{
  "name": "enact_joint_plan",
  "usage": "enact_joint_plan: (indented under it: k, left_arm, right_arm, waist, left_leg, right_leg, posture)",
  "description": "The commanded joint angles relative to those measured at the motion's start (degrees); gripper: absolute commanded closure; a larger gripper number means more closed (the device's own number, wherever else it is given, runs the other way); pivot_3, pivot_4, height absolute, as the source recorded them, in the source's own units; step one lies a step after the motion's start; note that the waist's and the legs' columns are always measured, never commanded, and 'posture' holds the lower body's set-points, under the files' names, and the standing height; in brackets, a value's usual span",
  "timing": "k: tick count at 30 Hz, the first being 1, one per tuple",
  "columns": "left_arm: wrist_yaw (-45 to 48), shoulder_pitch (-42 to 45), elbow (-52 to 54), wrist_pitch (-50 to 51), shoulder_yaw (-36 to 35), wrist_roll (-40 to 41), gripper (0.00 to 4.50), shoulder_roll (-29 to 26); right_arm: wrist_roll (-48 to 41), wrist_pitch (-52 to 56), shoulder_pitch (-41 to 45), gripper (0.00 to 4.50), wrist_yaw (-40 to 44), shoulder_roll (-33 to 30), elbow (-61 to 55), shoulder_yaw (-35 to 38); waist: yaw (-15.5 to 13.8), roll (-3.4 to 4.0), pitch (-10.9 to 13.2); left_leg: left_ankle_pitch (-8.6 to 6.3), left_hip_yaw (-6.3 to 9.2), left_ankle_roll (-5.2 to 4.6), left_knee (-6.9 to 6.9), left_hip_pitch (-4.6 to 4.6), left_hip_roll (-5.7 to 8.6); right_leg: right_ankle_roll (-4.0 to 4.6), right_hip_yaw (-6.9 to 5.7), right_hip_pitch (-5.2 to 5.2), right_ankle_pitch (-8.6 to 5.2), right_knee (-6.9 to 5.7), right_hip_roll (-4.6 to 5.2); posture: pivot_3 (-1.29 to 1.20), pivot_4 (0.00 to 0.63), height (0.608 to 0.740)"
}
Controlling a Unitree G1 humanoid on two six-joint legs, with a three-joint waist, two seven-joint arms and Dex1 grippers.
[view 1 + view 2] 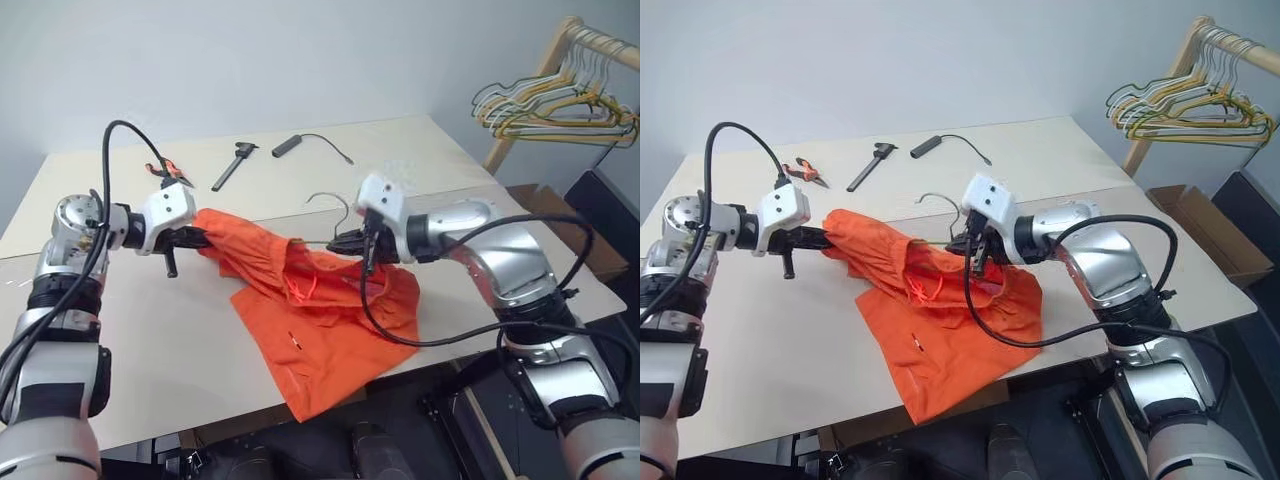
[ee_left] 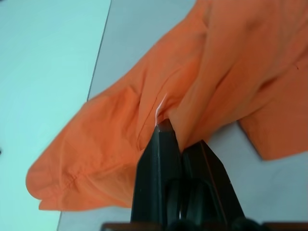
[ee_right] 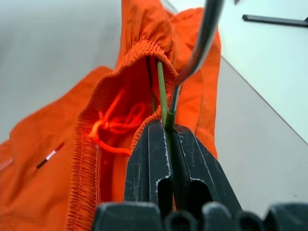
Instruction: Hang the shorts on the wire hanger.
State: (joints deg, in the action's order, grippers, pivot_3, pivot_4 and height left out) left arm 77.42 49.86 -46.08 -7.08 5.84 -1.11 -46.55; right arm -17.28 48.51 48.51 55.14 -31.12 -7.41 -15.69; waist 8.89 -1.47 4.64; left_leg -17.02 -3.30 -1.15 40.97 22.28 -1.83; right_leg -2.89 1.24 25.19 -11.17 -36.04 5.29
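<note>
Your left hand (image 1: 196, 238) is pinching one edge of the shorts (image 1: 320, 330) and lifts it above the surface (image 1: 150, 340). The rest of the orange cloth lies spread in the middle. Your right hand (image 3: 166, 126) is pressed together on the wire hanger (image 3: 162, 91) (its wire goes inside the waistband).

My work surface: a pale beige table (image 1: 130, 350).
On it I see the orange shorts (image 1: 330, 350) draped near the middle, their lower part resting on the top, and along the far side red-handled pliers (image 1: 166, 169), a black tool (image 1: 233, 163) and a black cable with a cylindrical end (image 1: 300, 142).
</note>
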Motion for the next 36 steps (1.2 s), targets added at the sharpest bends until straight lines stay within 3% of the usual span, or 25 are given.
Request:
enact_joint_plan:
  k: [1, 4, 10, 15, 20, 26, 29, 36]
  left_arm:
    - [3.4, -1.0, 3.0, 0.8, 1.0, -0.7, 4.28, -2.9]
    - [7.7, -3.6, 5.7, 0.6, 1.0, 0.2, 3.62, -5.5]
    - [11.7, -3.1, 8.8, -4.2, 0.2, 1.4, 1.68, -8.9]
    - [14.2, 5.5, 12.1, -2.6, -2.8, 9.1, 0.06, -5.0]
    - [14.5, 13.4, 11.8, 3.6, -1.3, 12.5, 0.06, 4.4]
    - [12.1, 17.8, -0.7, -8.3, 8.2, 0.1, 0.06, 10.6]
    - [11.1, 20.0, -6.6, -12.6, 10.7, -3.8, 0.64, 11.8]
    - [9.0, 21.6, -11.9, -14.1, 9.8, -4.5, 2.79, 13.7]
  right_arm:
    - [-2.7, 1.6, 2.0, 4.50, 0.6, -0.7, -1.6, 3.5]
    - [-3.8, 2.4, 3.1, 4.50, 0.7, -1.2, -0.7, 4.7]
    - [-4.7, 2.8, 5.9, 4.50, 1.9, -2.7, 1.5, 5.1]
    - [-5.2, 3.7, 10.1, 4.50, 4.1, -3.9, 4.1, 4.3]
    - [-3.0, 1.6, 13.9, 4.50, 7.1, -4.3, 7.9, 1.1]
    - [-2.3, -0.6, 16.7, 4.50, 9.6, -3.6, 10.1, -0.6]
    - [-2.0, -0.9, 17.4, 4.50, 10.1, -3.3, 10.5, -0.6]
    - [-2.0, -0.7, 17.6, 4.50, 10.1, -3.0, 10.4, 0.2]
  waist:
    - [0.0, 0.00, 0.0]
    - [0.4, 0.01, 0.0]
    - [0.7, 0.01, 0.0]
    - [0.1, 0.00, 0.0]
    - [0.0, 0.06, -0.1]
    - [1.8, 0.15, -0.1]
    - [2.8, 0.15, -0.1]
    - [3.1, 0.15, -0.1]
  left_leg:
    - [0.00, 0.00, 0.00, 0.00, 0.00, 0.00]
    - [0.00, -0.01, 0.00, -0.01, -0.01, -0.01]
    - [0.00, 0.02, 0.00, -0.01, 0.02, -0.02]
    - [0.00, 0.04, 0.00, 0.06, 0.12, -0.01]
    - [0.00, 0.05, 0.00, 0.09, 0.11, 0.02]
    - [0.01, 0.03, 0.01, 0.07, 0.03, 0.04]
    - [0.01, 0.04, 0.01, 0.05, 0.04, 0.03]
    - [0.01, 0.16, 0.01, 0.04, 0.07, 0.03]
  right_leg:
    - [0.00, 0.00, 0.00, 0.00, -0.01, 0.00]
    - [0.00, 0.00, 0.00, 0.00, -0.02, -0.01]
    - [0.00, -0.03, 0.01, 0.00, -0.01, 0.01]
    - [0.00, -0.14, 0.01, 0.00, 0.00, 0.04]
    - [-0.02, -0.15, -0.05, 0.00, 0.05, 0.07]
    - [-0.01, -0.11, -0.04, 0.01, -0.04, 0.01]
    - [0.00, -0.09, 0.00, 0.01, -0.05, 0.01]
    - [-0.01, -0.08, 0.03, 0.01, -0.04, 0.04]
  posture:
    - [-0.15, 0.068, 0.740]
    - [-0.15, 0.067, 0.740]
    - [-0.16, 0.062, 0.740]
    - [-0.16, 0.053, 0.740]
    - [-0.16, 0.033, 0.740]
    - [-0.16, 0.020, 0.740]
    - [-0.17, 0.015, 0.740]
    - [-0.18, 0.012, 0.740]
